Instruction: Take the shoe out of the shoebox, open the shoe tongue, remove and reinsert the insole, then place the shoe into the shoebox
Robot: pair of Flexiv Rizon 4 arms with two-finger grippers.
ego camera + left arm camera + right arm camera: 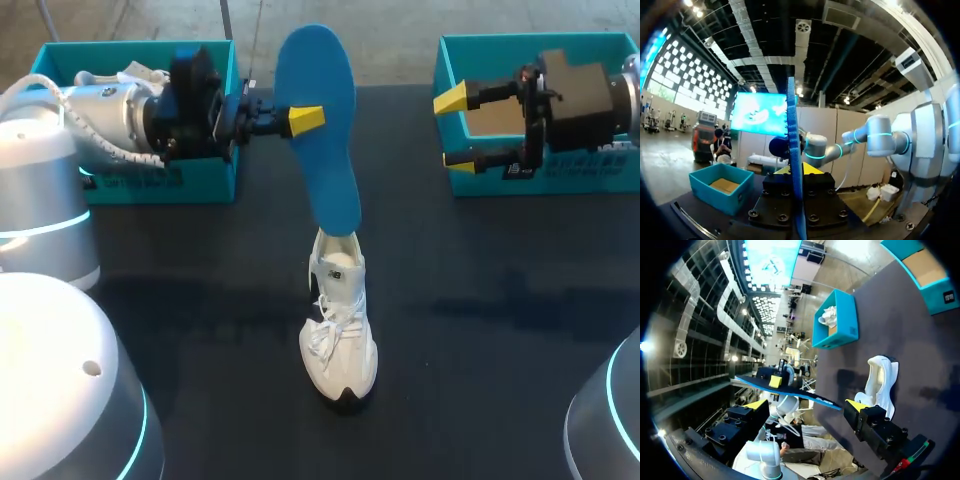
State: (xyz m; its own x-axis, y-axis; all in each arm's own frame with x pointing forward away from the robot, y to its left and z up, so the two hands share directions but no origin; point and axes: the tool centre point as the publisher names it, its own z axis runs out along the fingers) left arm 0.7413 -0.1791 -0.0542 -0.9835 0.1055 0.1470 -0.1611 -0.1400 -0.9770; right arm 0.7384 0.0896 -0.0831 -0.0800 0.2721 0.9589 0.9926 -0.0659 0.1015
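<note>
My left gripper (300, 119) is shut on a blue insole (325, 150) and holds it up in the air, edge-on in the left wrist view (793, 125) between the yellow tips (796, 170). The white shoe (338, 320) stands upright on the dark table below it. In the head view the insole's lower end overlaps the shoe's heel. In the right wrist view the insole (805, 395) hangs apart from the shoe (880, 382). My right gripper (455, 130) hovers open in front of the right shoebox, and nothing is between its fingers (806, 405).
A teal shoebox (205, 180) at the back left holds another white shoe. A second teal shoebox (560, 178) stands at the back right with its brown floor bare (720, 187). Both boxes show in the right wrist view, left (836, 320) and right (940, 290).
</note>
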